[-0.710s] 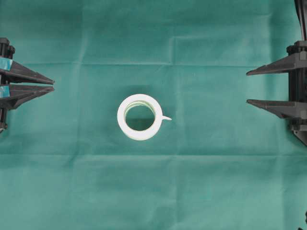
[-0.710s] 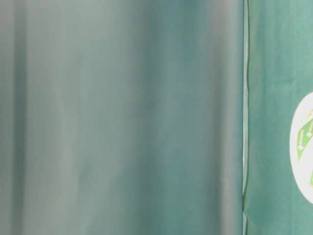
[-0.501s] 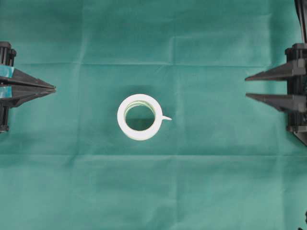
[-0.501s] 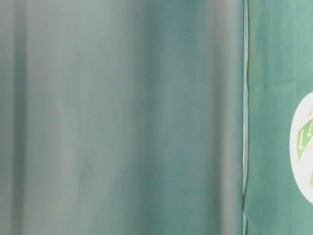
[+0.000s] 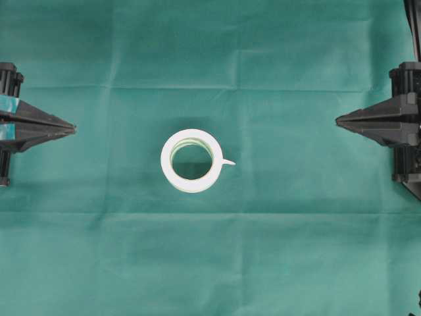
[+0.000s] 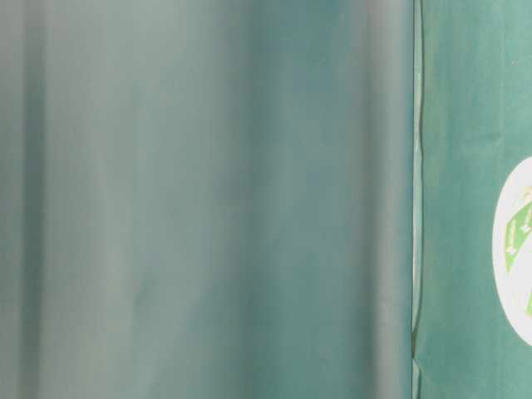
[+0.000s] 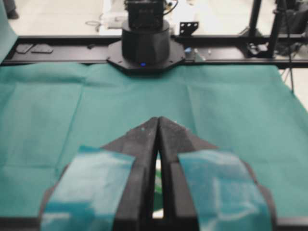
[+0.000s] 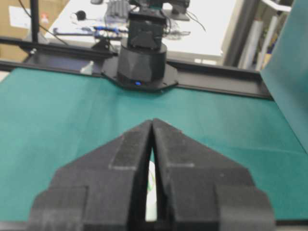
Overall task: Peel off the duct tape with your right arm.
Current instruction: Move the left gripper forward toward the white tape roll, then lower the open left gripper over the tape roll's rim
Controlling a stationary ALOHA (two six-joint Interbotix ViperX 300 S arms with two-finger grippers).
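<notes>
Green cloth [image 5: 296, 263] covers the whole table, and the duct tape [image 5: 191, 160] lies flat in the middle of it, with its hole facing up. It is a white roll with a green and white print inside. A small pointed tab [image 5: 227, 162] sticks out from its rim on the side that faces the right arm.

Over at the right edge of the view from above sits the right gripper [image 5: 339, 121]. Its two black fingers are pressed together into one sharp point, and nothing is between them. The camera on that arm shows the same thing: the right gripper [image 8: 152, 121] has its fingers tip to tip, and only a thin bit of white peeks through the slit lower down (that is likely the roll far ahead).

At the left edge sits the left gripper [image 5: 71, 128], the one with teal pads [image 7: 89, 190]. Its tips meet too, and it holds nothing. It is well apart from the roll.

So the job has not really started. No tape has been pulled off, and the tab is untouched. What is left is almost all of it, I think: the right arm has to reach in to the roll, spread its fingers, pinch the little tab, and pull the tape away.
</notes>
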